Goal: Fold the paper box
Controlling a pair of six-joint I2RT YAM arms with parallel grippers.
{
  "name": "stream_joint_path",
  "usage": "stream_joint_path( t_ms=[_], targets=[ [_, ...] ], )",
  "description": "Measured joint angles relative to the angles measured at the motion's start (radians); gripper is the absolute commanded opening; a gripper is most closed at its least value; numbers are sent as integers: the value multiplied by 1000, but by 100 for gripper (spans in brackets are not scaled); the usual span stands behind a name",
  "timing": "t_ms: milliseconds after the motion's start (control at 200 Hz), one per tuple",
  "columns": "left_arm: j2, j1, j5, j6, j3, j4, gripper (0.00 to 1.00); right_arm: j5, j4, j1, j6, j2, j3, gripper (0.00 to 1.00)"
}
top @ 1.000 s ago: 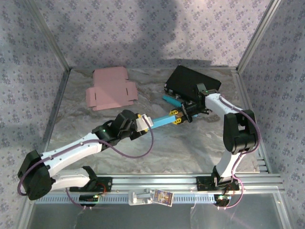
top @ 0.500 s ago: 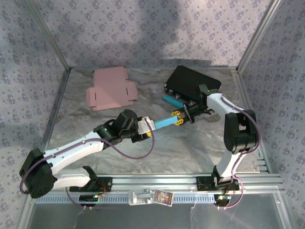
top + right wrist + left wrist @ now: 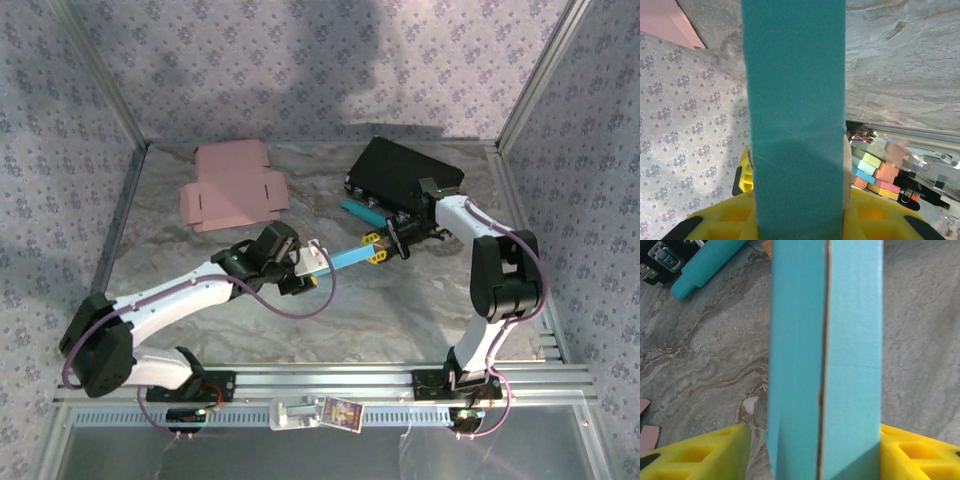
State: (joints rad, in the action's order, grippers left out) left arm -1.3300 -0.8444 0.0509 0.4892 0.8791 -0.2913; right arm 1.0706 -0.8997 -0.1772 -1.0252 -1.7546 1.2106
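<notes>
a: what has changed since a second ago?

b: the left arm has swung right and further out over the table. its left gripper (image 3: 320, 260) has slid along the blue paper box (image 3: 345, 255), so less of the box shows between the two grippers. the right gripper (image 3: 373, 245) has barely shifted.

a: where is the box now?

b: in the middle of the table (image 3: 400, 310), lifted off it. it is a long, narrow strip that spans from one gripper to the other.

a: who has hold of it?

b: the right gripper pinches its right end. in the right wrist view the box (image 3: 795, 110) sits tight between the yellow fingers (image 3: 880, 212).

a: and the left?

b: its jaws are loosely spread around the left end. in the left wrist view one yellow pad (image 3: 915, 450) touches the box (image 3: 840, 365). the other pad (image 3: 705, 452) stands just apart, with a sliver of table showing between them.

a: what lies around it?

b: a teal piece (image 3: 358, 211) lies just beyond the box, beside a black case (image 3: 405, 170) at the far right. a flat pink cardboard blank (image 3: 233, 187) lies at the far left, well apart from both grippers.
</notes>
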Motion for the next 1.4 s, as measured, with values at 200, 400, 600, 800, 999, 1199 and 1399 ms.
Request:
stream_joint_path(
  t_ms=[200, 400, 600, 800, 999, 1199, 1399],
  targets=[
    [-33, -29, -24, 19, 19, 15, 42, 0, 17, -5, -25, 3, -4, 19],
    [-54, -40, -37, 31, 33, -2, 28, 0, 45, -6, -64, 15, -42, 21],
    [-54, -42, -21, 30, 45, -45, 24, 12, 60, -9, -82, 16, -71, 39],
    [-54, -42, 15, 19, 104, -149, 23, -31, 45, 0, -71, 40, -80, 67],
    [-54, -32, 72, -21, 171, -302, 22, -226, 9, 79, -4, 199, -22, 64],
    [-71, 4, 134, -53, 182, -426, 23, -526, 42, 12, 217, 401, 41, 56],
    [-114, 48, 165, -56, 213, -502, 24, -738, 106, -257, 542, 480, 17, 65]
  ],
)
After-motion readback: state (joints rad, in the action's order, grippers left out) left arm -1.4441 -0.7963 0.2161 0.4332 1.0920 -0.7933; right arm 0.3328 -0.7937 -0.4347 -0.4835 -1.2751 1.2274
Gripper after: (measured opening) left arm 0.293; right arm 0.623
